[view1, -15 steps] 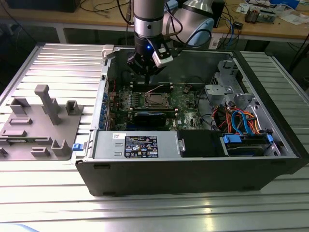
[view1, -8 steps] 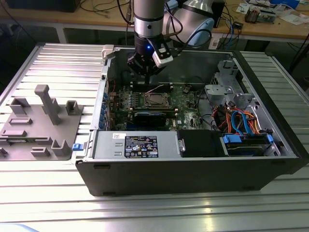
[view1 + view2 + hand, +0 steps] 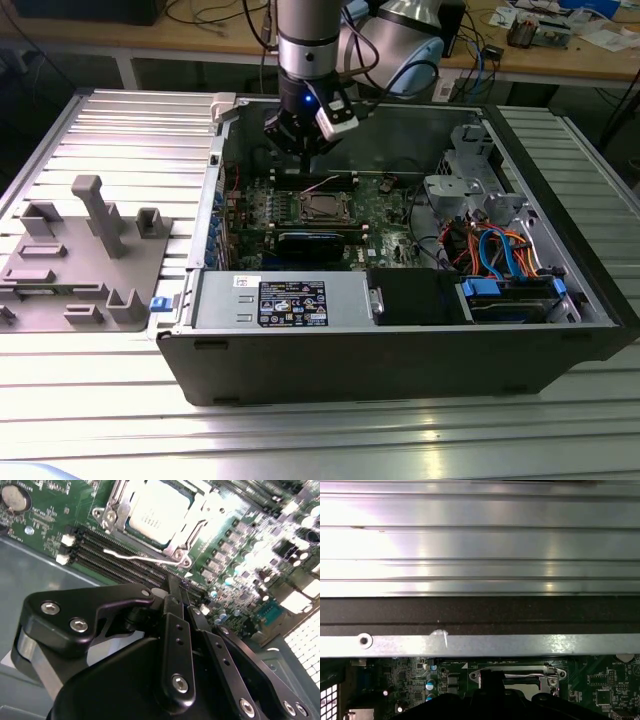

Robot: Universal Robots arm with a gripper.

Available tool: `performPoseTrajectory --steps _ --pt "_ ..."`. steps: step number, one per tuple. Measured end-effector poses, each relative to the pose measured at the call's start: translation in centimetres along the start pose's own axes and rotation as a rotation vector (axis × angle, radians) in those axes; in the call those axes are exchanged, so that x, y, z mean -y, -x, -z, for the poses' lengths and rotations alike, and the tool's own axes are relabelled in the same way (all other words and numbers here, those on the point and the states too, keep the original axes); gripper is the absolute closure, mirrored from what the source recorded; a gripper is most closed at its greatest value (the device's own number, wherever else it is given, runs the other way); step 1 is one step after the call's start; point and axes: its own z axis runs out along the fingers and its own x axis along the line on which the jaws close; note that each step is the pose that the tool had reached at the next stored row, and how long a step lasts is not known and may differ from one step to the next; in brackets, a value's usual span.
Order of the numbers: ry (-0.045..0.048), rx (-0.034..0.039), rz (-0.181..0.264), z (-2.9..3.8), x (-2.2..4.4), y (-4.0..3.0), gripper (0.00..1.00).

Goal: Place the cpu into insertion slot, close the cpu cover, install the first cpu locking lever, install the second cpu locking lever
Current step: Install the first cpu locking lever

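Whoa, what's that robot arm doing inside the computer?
A robot arm is reaching into an open computer case that lies on a metal table. Its gripper is shut, holds nothing, and hangs over the green board close to the chip. The silver chip sits in its place on the board, and the metal cover lies down around it. A thin wire lever stands up at an angle, away from the cover's edge; it is not hooked in.

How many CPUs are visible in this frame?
1. The cpu sits on the motherboard, with the cpu cover framing it; others could be hidden within the case.
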Motion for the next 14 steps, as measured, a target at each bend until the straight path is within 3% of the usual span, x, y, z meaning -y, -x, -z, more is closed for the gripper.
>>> performPoseTrajectory --steps 1,14 --pt "0.0040 0.0003 -0.002 -0.07 0.01 0.05 0.89" --pt "0.0038 0.0004 -0.008 -1.02 0.07 1.26 0.89"
